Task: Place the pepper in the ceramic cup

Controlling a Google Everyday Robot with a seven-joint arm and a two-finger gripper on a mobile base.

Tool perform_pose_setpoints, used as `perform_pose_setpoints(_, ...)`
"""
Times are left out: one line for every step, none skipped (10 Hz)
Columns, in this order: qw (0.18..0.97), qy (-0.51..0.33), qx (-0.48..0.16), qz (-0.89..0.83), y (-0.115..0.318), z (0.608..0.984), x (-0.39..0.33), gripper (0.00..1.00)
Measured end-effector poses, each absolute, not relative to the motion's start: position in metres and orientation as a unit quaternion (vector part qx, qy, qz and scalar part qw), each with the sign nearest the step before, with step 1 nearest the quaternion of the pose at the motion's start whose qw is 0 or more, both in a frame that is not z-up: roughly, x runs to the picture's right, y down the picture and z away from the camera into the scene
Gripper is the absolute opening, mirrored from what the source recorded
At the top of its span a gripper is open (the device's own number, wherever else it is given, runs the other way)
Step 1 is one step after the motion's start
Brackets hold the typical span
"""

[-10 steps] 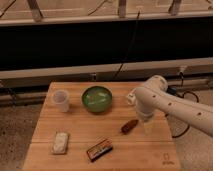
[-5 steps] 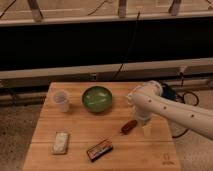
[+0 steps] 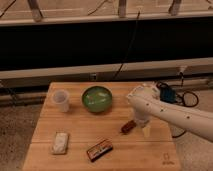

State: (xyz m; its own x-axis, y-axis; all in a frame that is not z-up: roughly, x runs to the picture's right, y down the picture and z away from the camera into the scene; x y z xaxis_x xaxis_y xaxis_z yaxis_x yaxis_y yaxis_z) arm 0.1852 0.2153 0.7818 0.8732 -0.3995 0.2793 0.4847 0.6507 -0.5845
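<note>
The pepper (image 3: pixel 128 127), a small dark red-brown piece, lies on the wooden table (image 3: pixel 75 127) right of centre. My gripper (image 3: pixel 144 130) hangs from the white arm and points down just right of the pepper, close beside it, open, with nothing held between its fingers. The ceramic cup (image 3: pixel 61 100), pale and without a handle, stands upright at the table's back left, well away from the gripper.
A green bowl (image 3: pixel 97 98) sits between cup and arm at the back. A pale packet (image 3: pixel 60 142) and a dark packet with orange print (image 3: pixel 98 149) lie near the front edge. A blue device (image 3: pixel 167 93) with cables is off the back right corner.
The arm has shifted slightly left and the gripper has come down closer to the pepper. The pepper and the other objects have not moved.
</note>
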Motion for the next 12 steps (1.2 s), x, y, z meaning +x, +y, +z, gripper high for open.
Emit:
perform_pose_setpoints(0.905,-0.064,-0.339,-0.25,0.217,0.784,0.186,0.8)
perform_pose_setpoints(0.903,-0.066,-0.338,-0.255,0.218,0.785,0.185,0.8)
perform_pose_setpoints(0.901,-0.068,-0.337,-0.264,0.219,0.789,0.185,0.8)
perform_pose_setpoints(0.899,-0.069,-0.337,-0.27,0.22,0.791,0.186,0.8)
perform_pose_setpoints(0.897,-0.072,-0.336,-0.277,0.223,0.794,0.186,0.8)
perform_pose_setpoints(0.896,-0.075,-0.335,-0.282,0.225,0.796,0.186,0.8)
perform_pose_setpoints(0.895,-0.076,-0.335,-0.286,0.226,0.797,0.187,0.8)
perform_pose_setpoints(0.894,-0.078,-0.334,-0.288,0.226,0.798,0.187,0.8)
perform_pose_setpoints(0.893,-0.081,-0.333,-0.292,0.227,0.8,0.186,0.8)
perform_pose_setpoints(0.891,-0.083,-0.333,-0.297,0.229,0.801,0.186,0.8)
perform_pose_setpoints(0.89,-0.085,-0.332,-0.302,0.231,0.803,0.186,0.8)
perform_pose_setpoints(0.889,-0.087,-0.331,-0.306,0.232,0.804,0.185,0.8)
